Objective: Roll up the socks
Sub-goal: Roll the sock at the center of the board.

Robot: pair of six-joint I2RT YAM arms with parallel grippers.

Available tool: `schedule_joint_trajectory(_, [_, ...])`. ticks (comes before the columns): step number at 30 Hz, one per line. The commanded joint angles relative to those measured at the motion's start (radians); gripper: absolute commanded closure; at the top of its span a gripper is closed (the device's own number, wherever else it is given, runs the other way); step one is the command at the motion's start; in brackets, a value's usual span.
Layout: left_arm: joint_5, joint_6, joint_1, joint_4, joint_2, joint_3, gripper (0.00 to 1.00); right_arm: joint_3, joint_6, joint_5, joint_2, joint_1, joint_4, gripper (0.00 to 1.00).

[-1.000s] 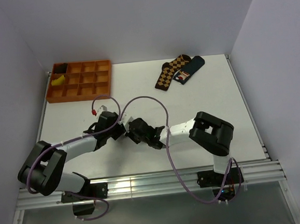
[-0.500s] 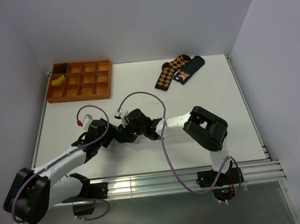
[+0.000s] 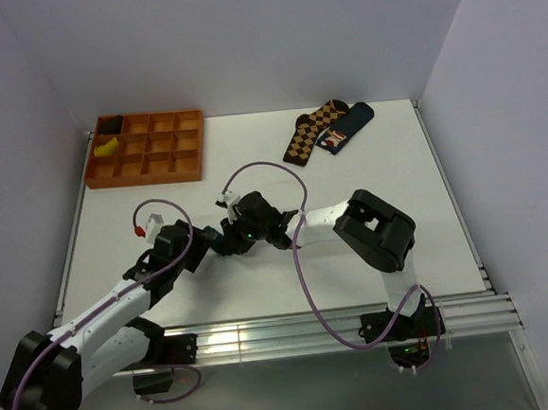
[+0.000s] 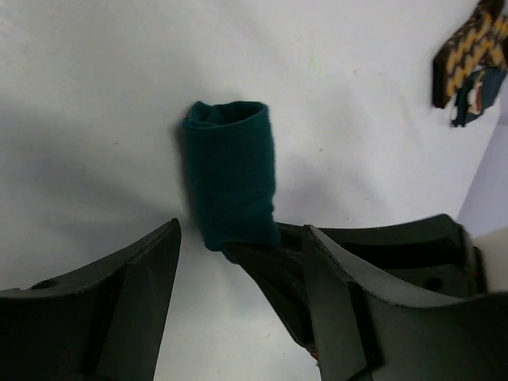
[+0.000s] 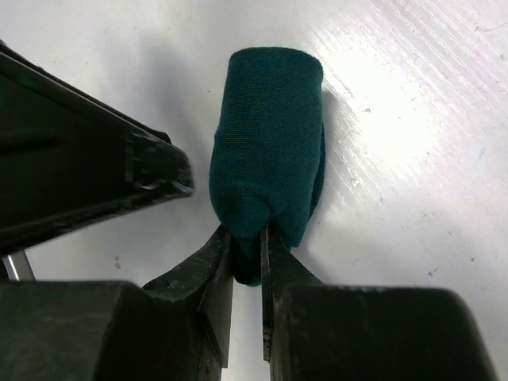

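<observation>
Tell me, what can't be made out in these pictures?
Rolled sock: in the top view, hidden under the right end effector.
Its near end: in the right wrist view, swallowed between the fingers pinching it.
Yellow thing in the orange tray: top view, too small to name.
Patch on the dark sock at the far edge: top view, too small to read.

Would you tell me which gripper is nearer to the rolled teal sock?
Right: the right gripper pinches one end of the rolled teal sock, while the left gripper stands open astride that end, not touching it.
</observation>
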Motion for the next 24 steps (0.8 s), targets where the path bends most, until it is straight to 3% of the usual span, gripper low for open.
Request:
schedule_joint_trajectory(1, [0.023, -0.019, 0.005, 0.029, 0.057, -0.019, 0.33, -0.023, 0.012, 0.025, 0.072, -0.005, -0.19, 1.0])
schedule_joint_trajectory(10, [-0.002, -0.07, 0.005, 0.109, 0.145, -0.022, 0.34, -0.024, 0.018, 0.007, 0.077, -0.005, -0.177, 1.0])
schedule_joint_trajectory(24, [-0.062, -0.047, 0.005, 0.273, 0.124, -0.079, 0.34, -0.013, 0.023, -0.019, 0.101, -0.005, -0.174, 1.0])
